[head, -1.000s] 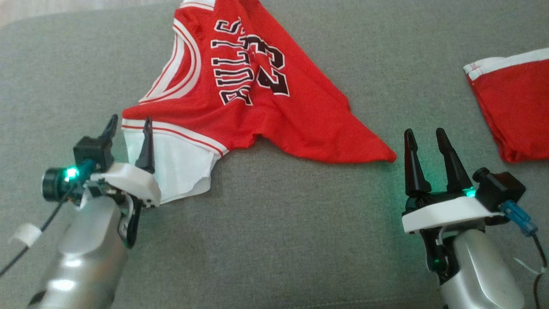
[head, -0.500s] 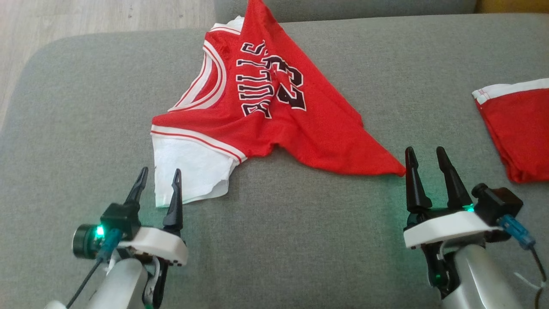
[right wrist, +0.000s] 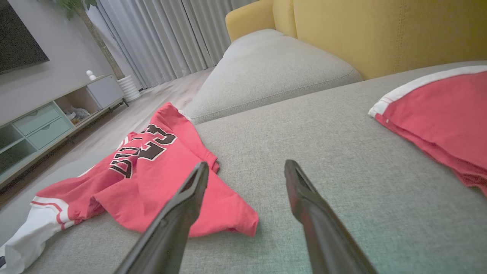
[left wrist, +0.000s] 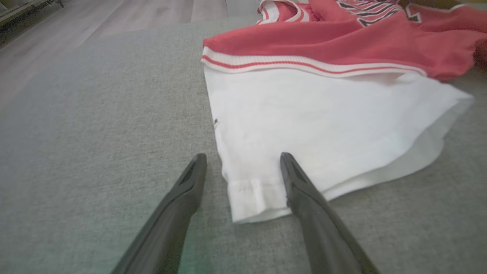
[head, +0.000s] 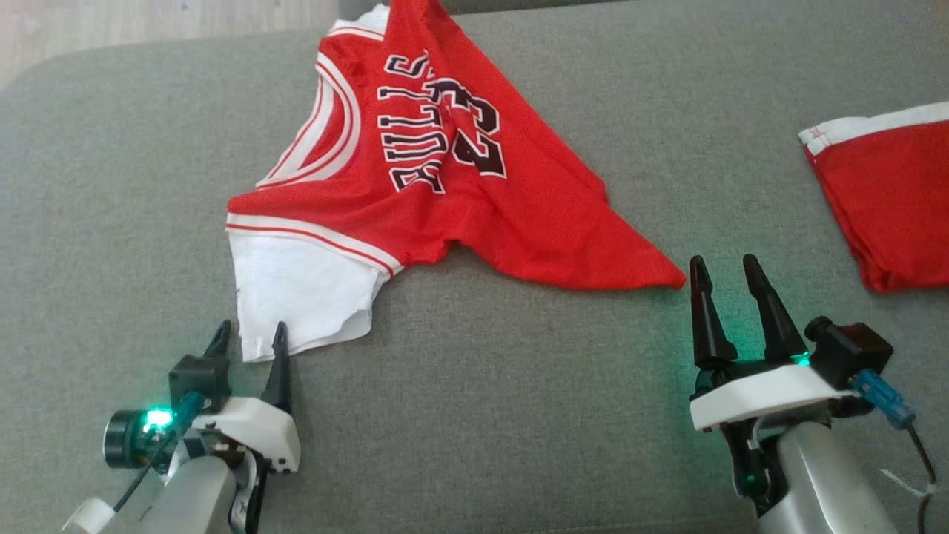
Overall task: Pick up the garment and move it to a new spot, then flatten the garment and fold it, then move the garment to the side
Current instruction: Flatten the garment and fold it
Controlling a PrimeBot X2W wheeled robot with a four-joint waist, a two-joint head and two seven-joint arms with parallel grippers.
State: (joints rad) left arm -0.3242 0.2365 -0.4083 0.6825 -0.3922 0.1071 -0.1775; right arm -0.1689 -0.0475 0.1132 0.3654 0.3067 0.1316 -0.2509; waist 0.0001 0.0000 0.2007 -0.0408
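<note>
Nearest, the left gripper (head: 250,334) sits low over the grey sofa cushion (head: 482,415) with its jaws apart. The near corner of the jersey's white sleeve (head: 296,297) lies between its two fingers. In the left wrist view this gripper (left wrist: 243,158) straddles the stitched hem of the sleeve (left wrist: 304,121), though whether a finger touches the cloth cannot be told. On the other side, the right gripper (head: 723,265) also has its jaws apart and empty, its fingertips just beside the pointed red corner of the jersey (head: 474,200). In the right wrist view the gripper (right wrist: 247,165) points past that corner. The jersey lies crumpled and partly folded across the middle of the cushion, with its black lettering and number facing up and its far end reaching the cushion's back edge. Well apart from it, on the right, lies a second red garment (head: 882,200) with a white band. Beyond the cushion are a pale wooden floor (head: 148,22), a yellow sofa back (right wrist: 380,34) and grey curtains (right wrist: 159,38).
</note>
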